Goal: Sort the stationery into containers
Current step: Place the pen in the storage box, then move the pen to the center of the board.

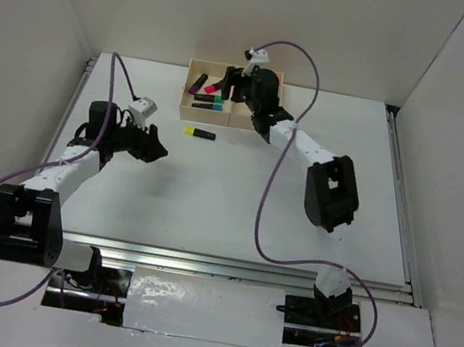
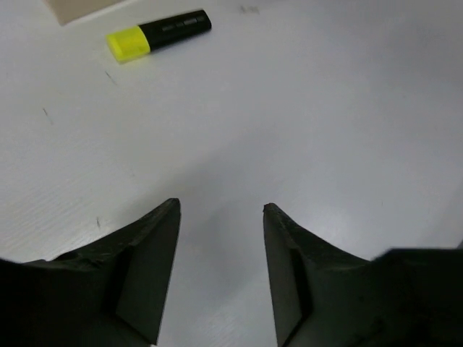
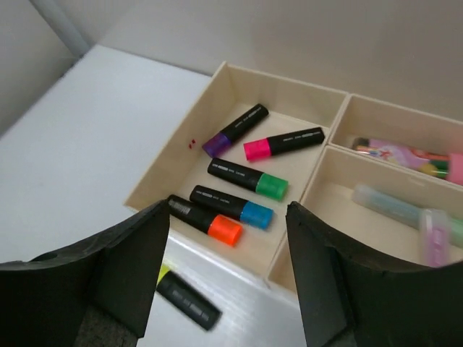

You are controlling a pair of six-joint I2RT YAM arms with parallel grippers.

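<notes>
A beige tray (image 1: 197, 114) stands at the back of the table. Its large section (image 3: 173, 148) holds black highlighters with purple (image 3: 235, 131), pink (image 3: 283, 143), green (image 3: 248, 178), blue (image 3: 231, 206) and orange (image 3: 205, 220) ends. Smaller sections on the right hold pastel markers (image 3: 394, 206). A black highlighter with a yellow end (image 1: 199, 133) lies on the table just in front of the tray; it also shows in the left wrist view (image 2: 159, 34) and the right wrist view (image 3: 187, 296). My right gripper (image 3: 228, 210) hangs open and empty above the tray's front wall (image 1: 231, 92). My left gripper (image 2: 221, 210) is open and empty, left of the yellow highlighter (image 1: 162, 152).
White walls enclose the table on the left, back and right. Purple cables (image 1: 286, 147) loop over both arms. The right arm's elbow (image 1: 332, 191) stands over the middle right of the table.
</notes>
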